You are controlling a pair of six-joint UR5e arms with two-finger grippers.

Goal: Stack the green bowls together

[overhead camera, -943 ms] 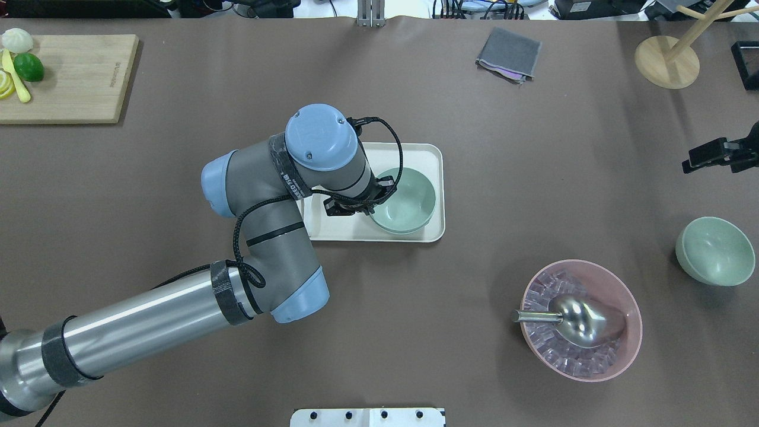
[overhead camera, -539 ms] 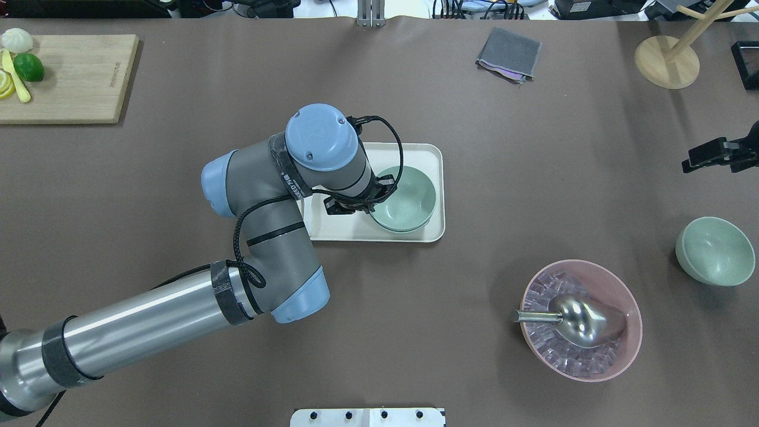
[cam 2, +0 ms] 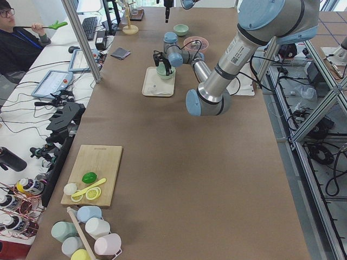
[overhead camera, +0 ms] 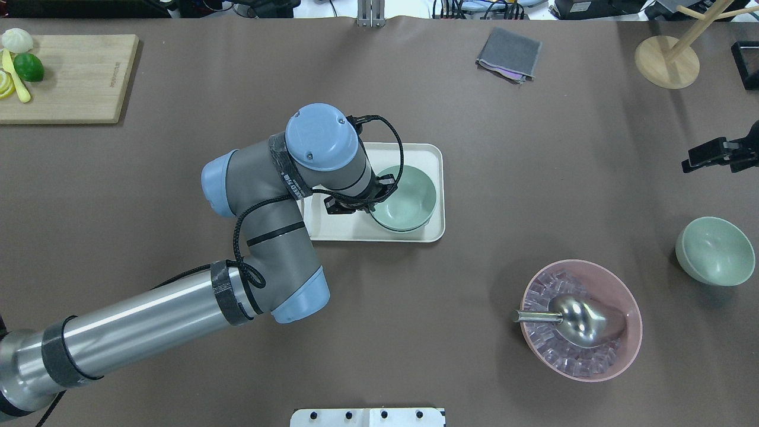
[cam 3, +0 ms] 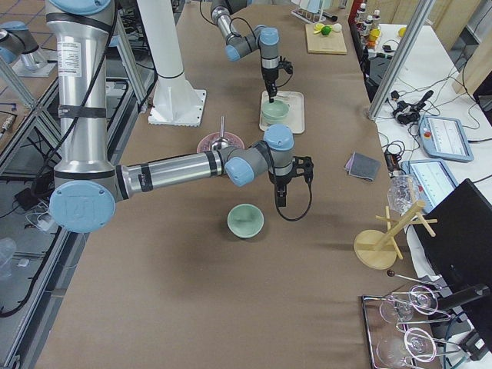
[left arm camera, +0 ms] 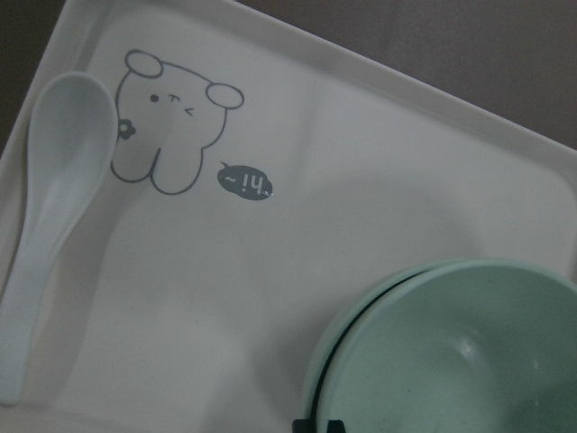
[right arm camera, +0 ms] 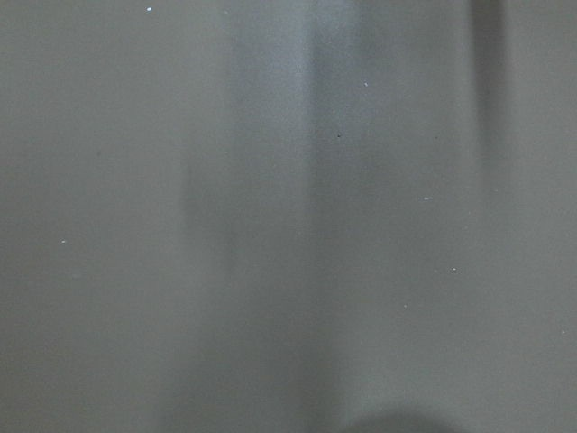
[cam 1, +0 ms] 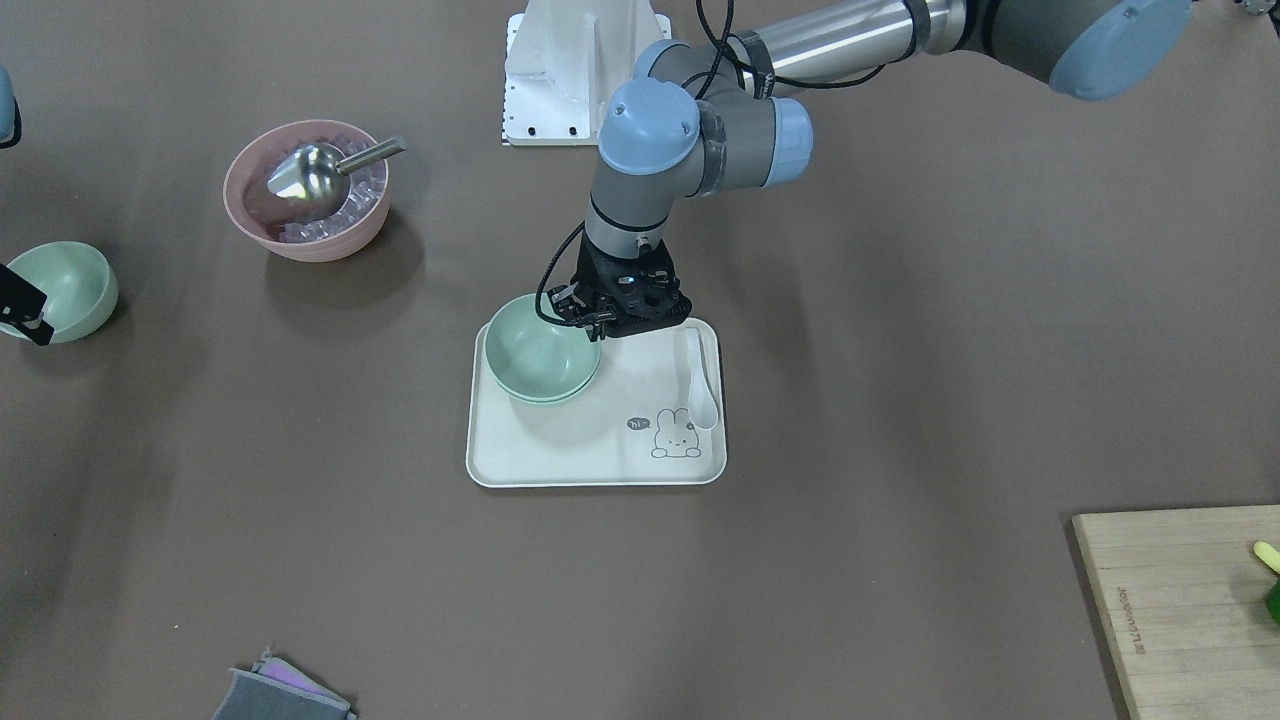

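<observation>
Green bowls (cam 1: 540, 357) nest on the tray (cam 1: 580, 455), your left gripper (cam 1: 591, 324) pinching the top one's rim. Right gripper's (overhead camera: 691, 161) finger spread you cannot tell

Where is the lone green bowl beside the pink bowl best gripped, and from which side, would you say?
Pinch the rim of the lone green bowl from above, one finger inside and one outside the wall. It stands upright, mouth open, and its smooth round sides offer nothing else to hold. The right gripper is nearest.
</observation>
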